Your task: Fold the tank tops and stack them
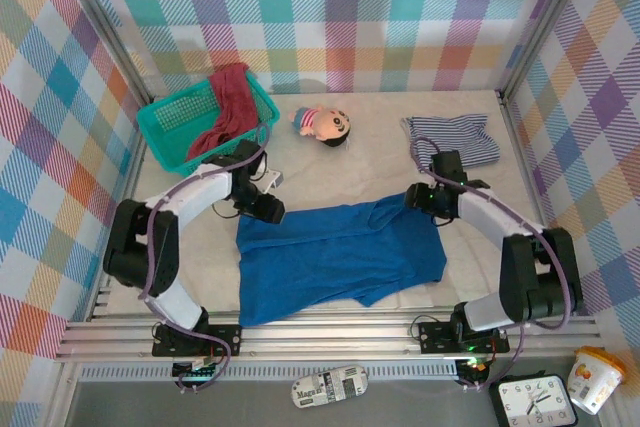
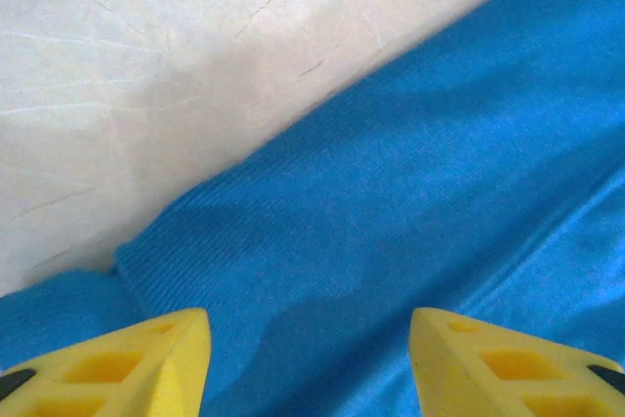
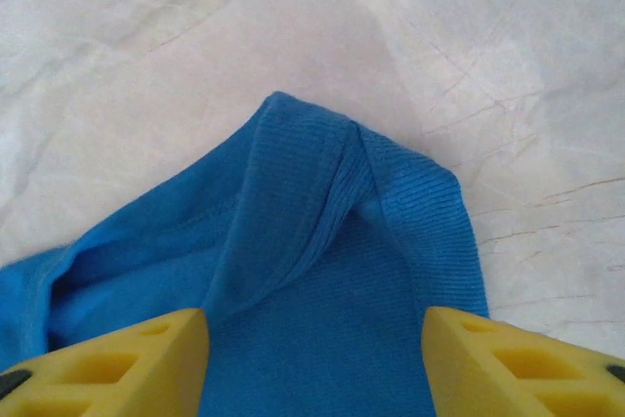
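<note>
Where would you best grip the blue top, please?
I would take the blue top by its two far corners, from above: it lies flat and spread, and the left gripper and right gripper hang open over those corners. At the right one the ribbed edge is folded into a ridge, probably easy to pinch.

enclosure bounded on three sides by cloth panels in a pastel plaid of pink, teal, yellow, orange and purple: back wall (image 1: 330, 17), left wall (image 1: 50, 127), right wall (image 1: 600, 127). bare metal posts (image 1: 103, 42) stand at both rear corners. table top covered by an off-white sheet (image 1: 370, 162), creased and finely cracked in the wrist views. slotted aluminium rails (image 1: 330, 332) run along the near edge. a grey strip (image 1: 120, 402) lies below them. lighting even and diffuse, shadows soft.
</note>
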Available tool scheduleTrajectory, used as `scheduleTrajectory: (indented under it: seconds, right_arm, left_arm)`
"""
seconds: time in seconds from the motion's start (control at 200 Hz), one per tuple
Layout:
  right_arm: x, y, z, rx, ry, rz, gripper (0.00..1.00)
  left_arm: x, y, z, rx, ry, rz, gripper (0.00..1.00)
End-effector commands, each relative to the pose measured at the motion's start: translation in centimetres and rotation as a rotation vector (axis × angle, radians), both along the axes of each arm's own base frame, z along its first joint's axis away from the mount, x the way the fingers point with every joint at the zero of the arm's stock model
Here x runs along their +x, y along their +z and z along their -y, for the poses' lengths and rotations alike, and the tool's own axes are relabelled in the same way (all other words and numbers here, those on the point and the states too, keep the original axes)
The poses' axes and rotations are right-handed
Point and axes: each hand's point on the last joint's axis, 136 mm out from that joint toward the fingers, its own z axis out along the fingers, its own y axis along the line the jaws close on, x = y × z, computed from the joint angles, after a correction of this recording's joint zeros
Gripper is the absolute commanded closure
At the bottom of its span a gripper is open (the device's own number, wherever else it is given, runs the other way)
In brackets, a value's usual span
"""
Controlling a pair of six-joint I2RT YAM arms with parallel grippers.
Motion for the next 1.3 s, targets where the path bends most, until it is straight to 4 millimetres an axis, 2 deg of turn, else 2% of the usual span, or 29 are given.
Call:
scheduleTrajectory:
  seconds: [0.0, 0.215, 0.4, 0.545, 0.68, 0.76, 0.84, 0.98, 1.145, 1.295]
  right_arm:
    - [2.2, 0.6, 0.2, 0.01, -0.08, 0.006, 0.44]
    - [4.5, 0.7, 1.2, -0.112, -0.039, 0.023, 0.49]
    - [4.6, -1.0, 0.7, -0.15, 0.027, -0.057, 0.49]
    - [4.9, -1.2, 0.5, -0.229, 0.097, -0.064, 0.52]
    - [4.2, -2.5, 0.8, -0.249, 0.081, -0.158, 0.61]
    - [4.2, -2.2, 0.5, -0.222, 0.074, -0.144, 0.74]
    - [3.9, -2.2, 0.7, -0.233, 0.074, -0.156, 0.83]
    - [3.7, -0.8, 0.9, -0.233, 0.061, -0.118, 0.99]
    - [2.8, 1.1, 1.1, -0.2, 0.015, -0.047, 1.0]
    - [2.9, 4.4, 0.2, -0.035, -0.05, 0.197, 1.0]
  left_arm:
    - [0.8, -0.5, 0.9, -0.02, 0.041, -0.023, 0.44]
    - [-0.2, -1.8, 0.1, 0.02, 0.054, -0.06, 0.43]
    - [-0.9, -2.8, -0.4, 0.045, 0.06, -0.085, 0.43]
    - [-0.9, -3.2, -0.6, 0.058, 0.058, -0.094, 0.43]
    - [-1.0, -3.5, -0.8, 0.072, 0.055, -0.103, 0.43]
    - [-1.0, -3.5, -0.8, 0.071, 0.055, -0.103, 0.43]
    - [-1.2, -3.5, -0.9, 0.074, 0.056, -0.107, 0.43]
    - [-1.6, -3.8, -1.3, 0.1, 0.049, -0.121, 0.43]
    - [-2.0, -3.8, -1.8, 0.121, 0.041, -0.133, 0.43]
    - [-2.4, -3.6, -1.5, 0.099, 0.045, -0.143, 0.43]
